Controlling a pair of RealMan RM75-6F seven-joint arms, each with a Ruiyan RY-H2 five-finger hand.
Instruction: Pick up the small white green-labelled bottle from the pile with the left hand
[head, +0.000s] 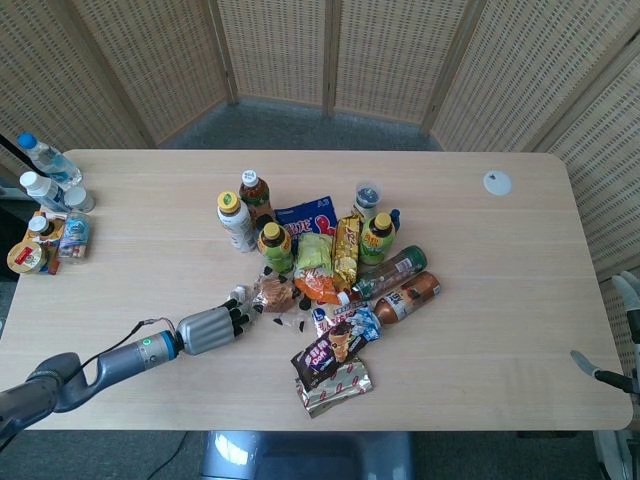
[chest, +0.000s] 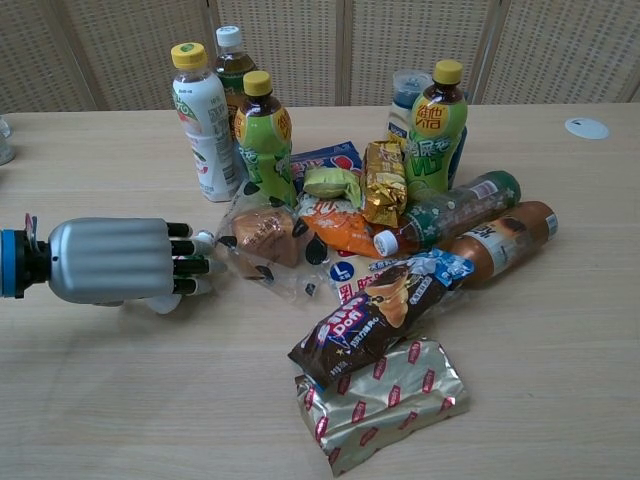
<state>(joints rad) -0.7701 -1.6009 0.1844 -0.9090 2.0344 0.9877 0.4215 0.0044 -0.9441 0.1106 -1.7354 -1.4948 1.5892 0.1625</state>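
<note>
The left hand lies low over the table at the left edge of the pile, its fingers curled down over the small white green-labelled bottle, of which only the ends peek out. Whether they actually clamp it I cannot tell. Just right of the fingertips sits a clear bag of bread, and the right hand shows only partly at the far right edge.

The left hand lies on the counter at the pile's left edge, fingers curled over the small bottle (mostly hidden beneath it). A bread packet lies just right of the fingers; upright bottles stand behind.
</note>
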